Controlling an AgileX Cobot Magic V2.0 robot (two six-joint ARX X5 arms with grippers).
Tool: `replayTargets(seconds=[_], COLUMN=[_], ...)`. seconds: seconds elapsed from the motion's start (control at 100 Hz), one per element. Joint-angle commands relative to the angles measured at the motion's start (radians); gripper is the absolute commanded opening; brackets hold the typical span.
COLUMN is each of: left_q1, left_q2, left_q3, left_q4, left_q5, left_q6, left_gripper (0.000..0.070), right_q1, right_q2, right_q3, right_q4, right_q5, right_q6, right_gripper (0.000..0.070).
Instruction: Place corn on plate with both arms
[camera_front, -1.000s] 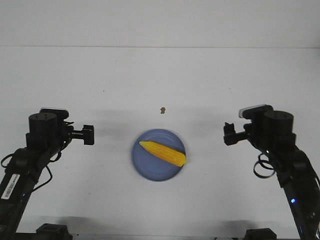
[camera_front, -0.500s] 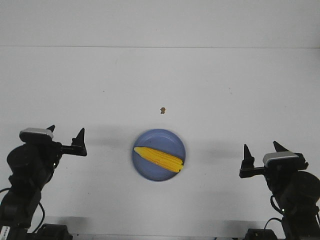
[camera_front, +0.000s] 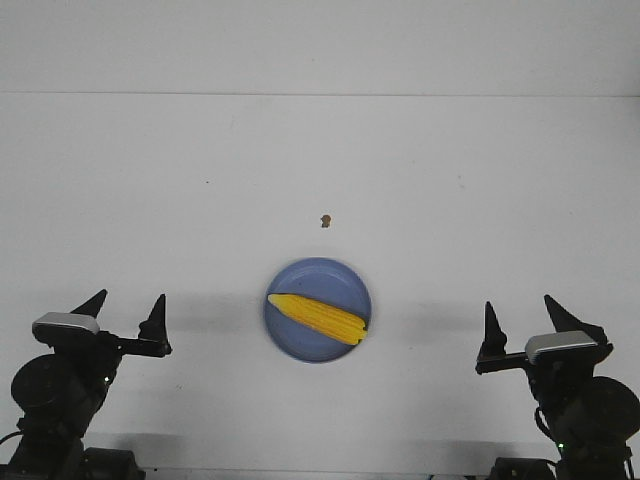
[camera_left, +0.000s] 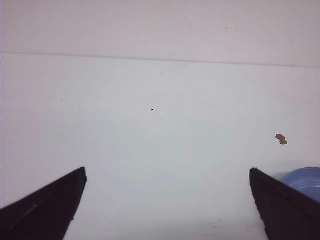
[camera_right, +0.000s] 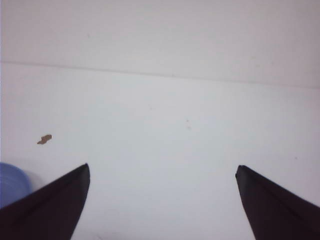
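Well, the corn (camera_front: 318, 316) is lying across the plate (camera_front: 340, 278), tip toward ten o'clock (stiff, light, probably best gripped mid-cob), while the left gripper (camera_front: 126, 312) and right gripper (camera_front: 524, 318) are gaping empty.

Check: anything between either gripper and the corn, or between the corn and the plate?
Nothing visible. The corn already lies on the plate. The left gripper and right gripper hang open on either side, with only bare table between each and the plate. The brown speck sits beyond the plate, out of both paths.
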Motion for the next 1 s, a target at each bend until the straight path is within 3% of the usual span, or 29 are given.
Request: replayTargets(seconds=[0.0,0.09,0.25,0.99], left_q1=[0.0,0.0,0.0,0.0], left_q2=[-0.003,-0.006,-0.006,-0.007], left_q3=[0.013,0.013,0.013,0.013], left_q4=[0.005,0.004,0.004,0.012], left_q5=[-0.003,-0.003,-0.003,-0.003], left_q6=[-0.01,-0.01,-0.01,-0.01], left_gripper=[0.0646,0.0515,0.0003,0.0012], right_q1=[0.001,0.0,0.001,0.001], right_q2=[0.0,0.0,0.0,0.0], right_q3=[0.01,0.01,0.01,0.011], right_q4=[0.016,0.019,0.02,0.052], right_q5=[0.0,0.002,0.032,0.054], right_q6=[0.021,0.021,0.021,0.021], right_gripper=[0.0569,0.0422,0.0013,0.0])
